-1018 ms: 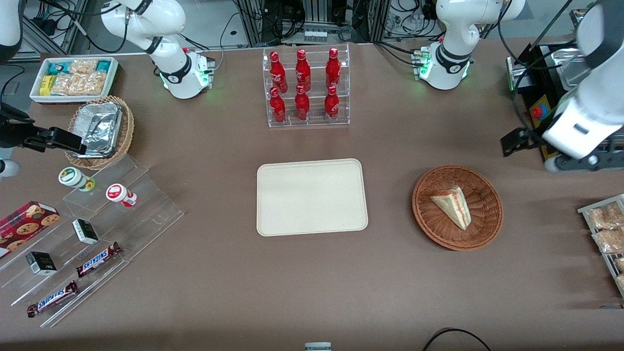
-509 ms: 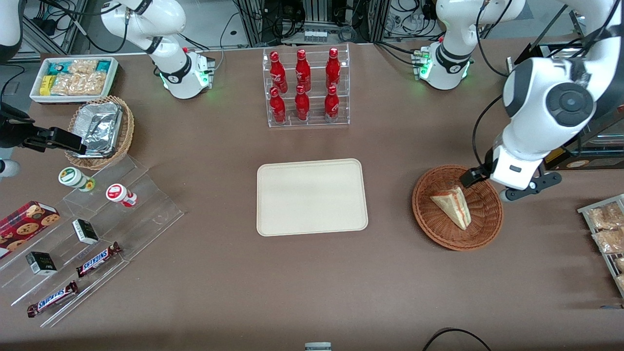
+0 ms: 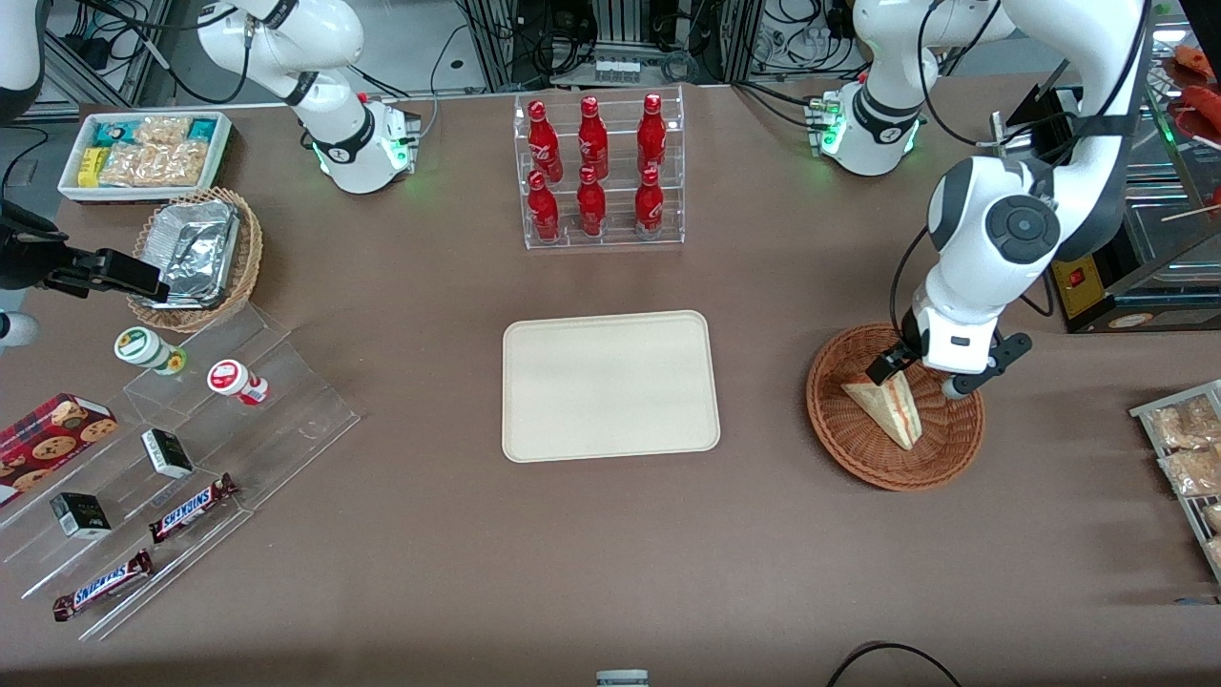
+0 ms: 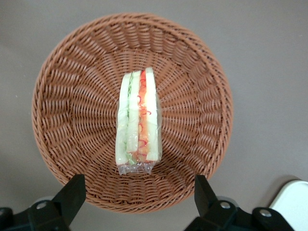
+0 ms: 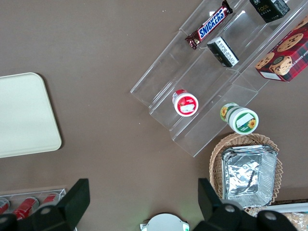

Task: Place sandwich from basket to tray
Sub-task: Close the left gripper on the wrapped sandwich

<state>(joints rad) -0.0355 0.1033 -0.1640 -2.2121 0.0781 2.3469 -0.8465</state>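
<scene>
Two Snickers bars (image 3: 143,549): "SNICKERS" readable on both wrappers, lying on the clear stepped stand (image 3: 181,458) toward the parked arm's end
cookie box (image 3: 48,434): one, red tartan, cookie pictures, same stand
small dark cartons (image 3: 167,452): two on the stand, print unreadable
lidded cups (image 3: 234,380): two, one red lid, one green with a sunflower label
tan wicker basket (image 3: 250,253): one, foil containers stacked in it
white bin (image 3: 224,153): one, snack packets inside
red bottles (image 3: 591,167): six in a clear rack, white script, not readable
tray (image 3: 610,385): one, cream, mid-table
basket (image 3: 863,448): one, reddish-brown wicker, toward the working arm's end
sandwich (image 3: 887,403): one wrapped wedge, in the basket, red and green filling at its edge
gripper (image 3: 918,374): well above the basket, over the sandwich's wide end, fingers (image 4: 72,195) spread wide, holding nothing
</scene>
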